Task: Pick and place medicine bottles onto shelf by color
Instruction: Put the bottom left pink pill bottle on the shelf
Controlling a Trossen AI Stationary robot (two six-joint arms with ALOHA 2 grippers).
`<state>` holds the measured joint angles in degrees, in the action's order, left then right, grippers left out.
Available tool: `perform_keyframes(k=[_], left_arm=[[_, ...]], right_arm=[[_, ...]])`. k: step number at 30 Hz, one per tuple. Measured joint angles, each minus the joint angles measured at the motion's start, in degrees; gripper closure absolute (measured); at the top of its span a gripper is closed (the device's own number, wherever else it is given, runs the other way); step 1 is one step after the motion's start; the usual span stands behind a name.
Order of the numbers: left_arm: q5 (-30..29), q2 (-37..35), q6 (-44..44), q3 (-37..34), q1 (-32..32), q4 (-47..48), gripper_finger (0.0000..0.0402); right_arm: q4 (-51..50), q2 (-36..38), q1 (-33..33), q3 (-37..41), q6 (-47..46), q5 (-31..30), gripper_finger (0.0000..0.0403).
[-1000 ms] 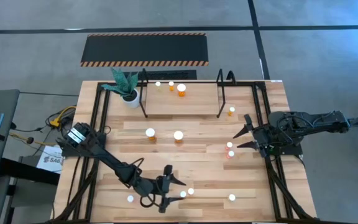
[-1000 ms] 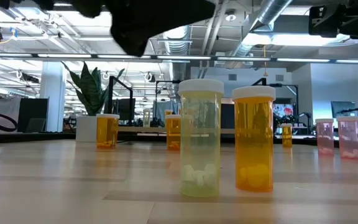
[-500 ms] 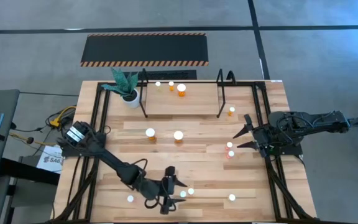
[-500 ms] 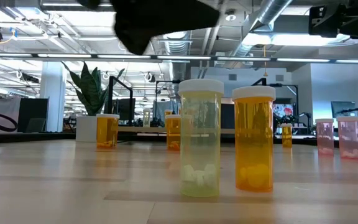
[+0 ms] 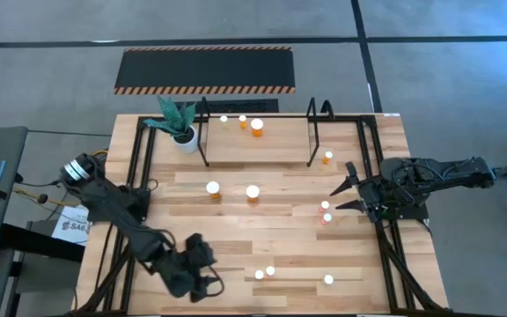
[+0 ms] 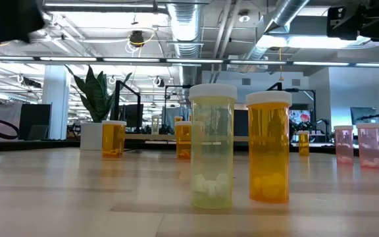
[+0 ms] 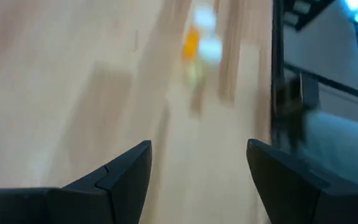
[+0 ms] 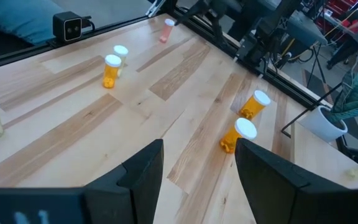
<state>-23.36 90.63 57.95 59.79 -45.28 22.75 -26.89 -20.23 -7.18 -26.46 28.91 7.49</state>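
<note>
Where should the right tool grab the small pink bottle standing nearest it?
Likely on the body just under the white cap of the small pink bottle, coming from above with fingers straddling it: it stands upright, and a second bottle sits close behind. The right tool hangs open beside them.

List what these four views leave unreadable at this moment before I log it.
- Left gripper: in the high view its own dark arm covers the tips; whether the bottle formerly near there sits under it is hidden.
- Left wrist view: motion blur; the orange bottle is only a smear.
- Bottles on the shelf: too small in the high view to tell colours apart.
- Low view: the yellow bottle and its orange neighbour hide the table behind.
</note>
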Motion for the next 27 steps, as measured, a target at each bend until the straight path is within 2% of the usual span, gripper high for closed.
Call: perform_keyframes(k=[5,8,11,20,27], left_arm=[[6.38,-0.32,19.39,0.00,-5.69,9.21,0.0152],[7.92,-0.15,29.32,0.00,-8.56,13.86,0.0152],[7.70,-0.02,35.33,-0.02,-10.11,17.08,0.0152],[6.05,0.51,38.54,-0.02,-9.62,18.88,0.0152],[7.56,3.16,39.73,-0.02,-9.64,16.84,0.0149]], right_arm=[[-0.18,0.00,0.00,0.00,0.00,0.00,0.0180],[-0.17,0.00,-0.01,0.00,0.00,0.00,0.0180],[-0.16,0.00,-0.01,0.00,-0.01,0.00,0.0180],[-0.18,-0.02,-0.01,0.00,0.00,0.00,0.0180],[-0.36,-0.02,-0.01,0.00,0.00,0.00,0.0180]])
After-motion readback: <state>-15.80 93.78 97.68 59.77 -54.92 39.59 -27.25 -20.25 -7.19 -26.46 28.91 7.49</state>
